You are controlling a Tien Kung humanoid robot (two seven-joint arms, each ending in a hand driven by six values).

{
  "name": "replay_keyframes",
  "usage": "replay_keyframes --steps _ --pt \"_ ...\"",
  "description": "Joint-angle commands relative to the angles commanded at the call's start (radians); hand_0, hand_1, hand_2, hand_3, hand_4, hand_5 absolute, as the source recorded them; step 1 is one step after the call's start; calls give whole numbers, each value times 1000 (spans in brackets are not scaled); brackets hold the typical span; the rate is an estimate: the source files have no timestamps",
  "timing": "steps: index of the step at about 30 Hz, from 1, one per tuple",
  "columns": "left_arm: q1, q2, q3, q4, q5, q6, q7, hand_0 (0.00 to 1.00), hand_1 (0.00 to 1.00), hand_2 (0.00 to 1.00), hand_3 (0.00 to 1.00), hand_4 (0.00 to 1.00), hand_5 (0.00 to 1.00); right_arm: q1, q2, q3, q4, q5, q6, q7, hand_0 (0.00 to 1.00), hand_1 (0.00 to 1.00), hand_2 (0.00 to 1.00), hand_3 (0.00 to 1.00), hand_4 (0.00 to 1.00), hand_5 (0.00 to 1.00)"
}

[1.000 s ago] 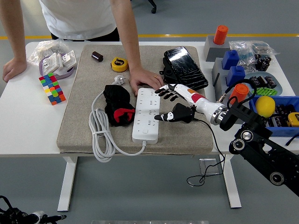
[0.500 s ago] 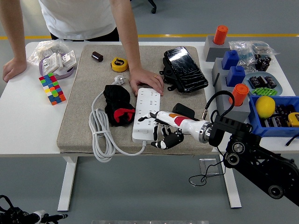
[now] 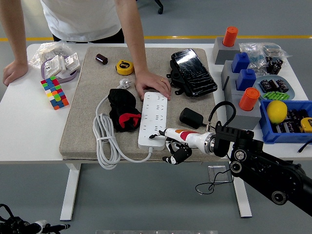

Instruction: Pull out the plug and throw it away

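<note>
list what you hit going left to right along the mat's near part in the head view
white cable → black and red glove → power strip → right hand → black plug

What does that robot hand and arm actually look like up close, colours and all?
The robot hand has black fingers and a white shell with an orange-red patch on its back. A silver metal ring forms the wrist. Behind it the arm is black and chunky, with round joints showing pale discs. A thin black cable loops up from the wrist, and another dangles below the table edge.
</note>
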Motion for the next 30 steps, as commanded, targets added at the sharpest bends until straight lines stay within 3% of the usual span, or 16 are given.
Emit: replay_keyframes --steps 10,18,30 --pt "-4 3 -2 -2 5 -1 0 534 666 692 668 838 691 13 4 -16 -32 -6 6 -1 2 2 116 927 691 2" --pt "0 4 -5 -1 10 -3 4 534 664 691 668 837 691 5 1 -15 -21 -8 25 -7 2 2 115 926 691 2" --pt "-1 3 -2 -2 7 -2 1 534 664 691 667 836 691 -4 -19 120 171 -12 3 11 2 2 116 914 693 2"
